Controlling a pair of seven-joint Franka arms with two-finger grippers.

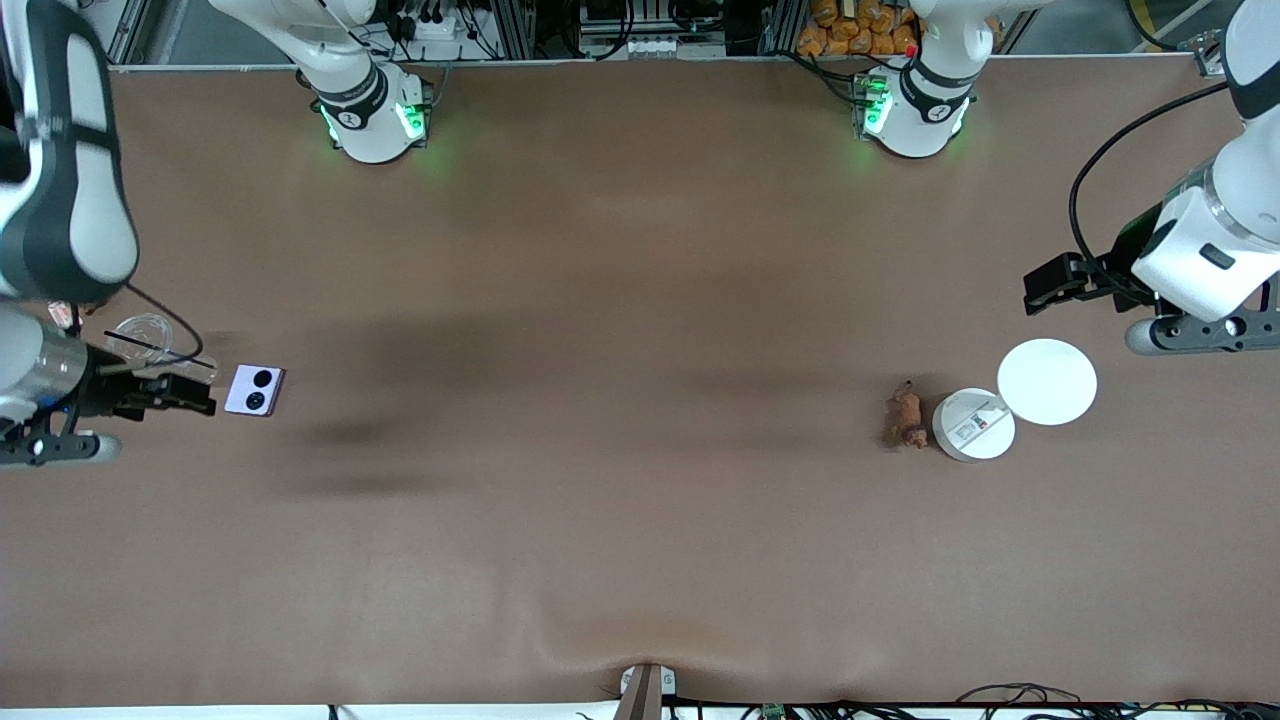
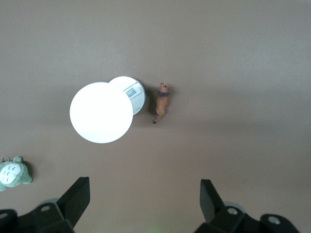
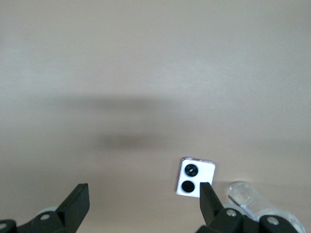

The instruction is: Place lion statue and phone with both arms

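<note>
The lion statue (image 1: 907, 417), a tiny reddish-brown figurine, lies on the table toward the left arm's end, just beside a white round container (image 1: 973, 425). It also shows in the left wrist view (image 2: 162, 102). My left gripper (image 1: 1042, 288) is open and empty, up over the table near the white disc; its own view (image 2: 144, 201) shows bare table between its fingers. The phone (image 1: 254, 390), pale lavender with two black circles, lies flat toward the right arm's end. My right gripper (image 1: 200, 395) is open and empty, raised beside the phone (image 3: 194, 177), which lies next to one fingertip (image 3: 209, 199).
A white disc (image 1: 1047, 382) overlaps the container (image 2: 136, 92) and also shows in the left wrist view (image 2: 101, 112). A grey-green plush (image 2: 13, 173) lies near it. A clear plastic cup (image 1: 140, 338) lies beside the phone, under the right arm; the right wrist view (image 3: 248, 196) shows it too.
</note>
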